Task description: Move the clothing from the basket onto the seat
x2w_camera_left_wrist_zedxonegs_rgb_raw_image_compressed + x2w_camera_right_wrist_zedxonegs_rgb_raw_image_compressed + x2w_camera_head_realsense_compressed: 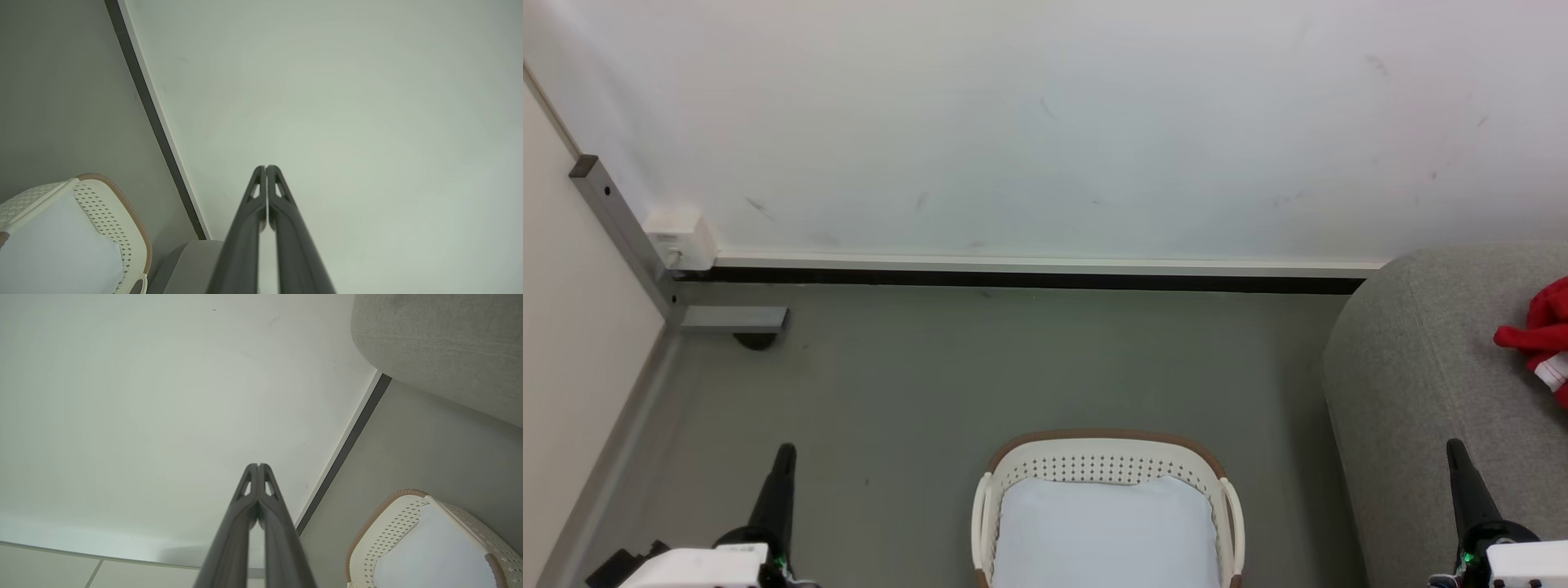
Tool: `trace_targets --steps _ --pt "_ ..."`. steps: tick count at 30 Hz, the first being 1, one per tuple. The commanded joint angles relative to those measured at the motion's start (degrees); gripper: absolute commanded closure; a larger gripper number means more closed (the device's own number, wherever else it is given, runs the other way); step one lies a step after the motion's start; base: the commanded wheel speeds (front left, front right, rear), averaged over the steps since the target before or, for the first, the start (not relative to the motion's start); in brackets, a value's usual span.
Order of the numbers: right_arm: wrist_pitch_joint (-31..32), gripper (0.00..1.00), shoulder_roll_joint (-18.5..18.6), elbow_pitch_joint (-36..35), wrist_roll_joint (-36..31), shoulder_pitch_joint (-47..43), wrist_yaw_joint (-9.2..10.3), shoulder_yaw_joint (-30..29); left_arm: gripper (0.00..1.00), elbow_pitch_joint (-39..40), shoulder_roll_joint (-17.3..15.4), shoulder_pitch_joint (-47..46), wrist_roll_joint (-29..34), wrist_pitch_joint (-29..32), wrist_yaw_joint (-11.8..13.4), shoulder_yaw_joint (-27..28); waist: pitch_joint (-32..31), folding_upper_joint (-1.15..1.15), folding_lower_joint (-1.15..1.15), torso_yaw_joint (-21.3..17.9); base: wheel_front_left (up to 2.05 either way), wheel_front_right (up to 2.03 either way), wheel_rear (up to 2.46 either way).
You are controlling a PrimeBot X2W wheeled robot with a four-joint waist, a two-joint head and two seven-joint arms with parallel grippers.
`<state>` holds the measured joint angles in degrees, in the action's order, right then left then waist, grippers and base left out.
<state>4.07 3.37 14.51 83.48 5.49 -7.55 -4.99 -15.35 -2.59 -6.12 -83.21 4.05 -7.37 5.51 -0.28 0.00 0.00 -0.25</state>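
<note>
The clothing (pixel 1543 339) lies as a bunched red heap with a strip of white trim on the seat (pixel 1413 384), at the right edge of the head view. The frame cuts it off there, so we cannot say how many garments it holds. The basket (pixel 1104 467) stands on the grey floor (pixel 890 384) just beside the seat's rounded end, between our two arms. What we see of its inside is bare white base with no red fabric on it. Its near end runs below the head view's bottom edge, so we cannot vouch for that part. We judge the task finished or very close to it: the transfer looks done, and at most a check of the basket's hidden near end is left. Our left gripper (pixel 266 168) points toward the pale wall (pixel 1045 122), its two dark fingers pressed together at the tips, with nothing between them and nothing touching them. Our right gripper (pixel 258 465) is likewise closed tip to tip and empty, aimed at the wall, with basket and seat well apart from it.
</note>
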Motion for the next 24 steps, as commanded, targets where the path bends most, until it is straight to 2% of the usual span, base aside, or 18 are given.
trace_targets --steps 1,24 --pt "0.4 1.00 0.0 -0.5 1.3 0.6 0.09 -0.3 1.00 0.5 -0.5 -0.3 -0.9 0.4 -0.2 0.4 0.0 0.00 0.00 0.0 0.00 0.00 0.00" --pt "2.7 1.00 -0.5 -0.7 9.1 1.1 0.12 -1.8 1.00 1.5 -0.5 -0.2 -9.6 2.8 -0.2 1.2 0.5 0.00 0.00 0.2 0.00 0.00 0.00"
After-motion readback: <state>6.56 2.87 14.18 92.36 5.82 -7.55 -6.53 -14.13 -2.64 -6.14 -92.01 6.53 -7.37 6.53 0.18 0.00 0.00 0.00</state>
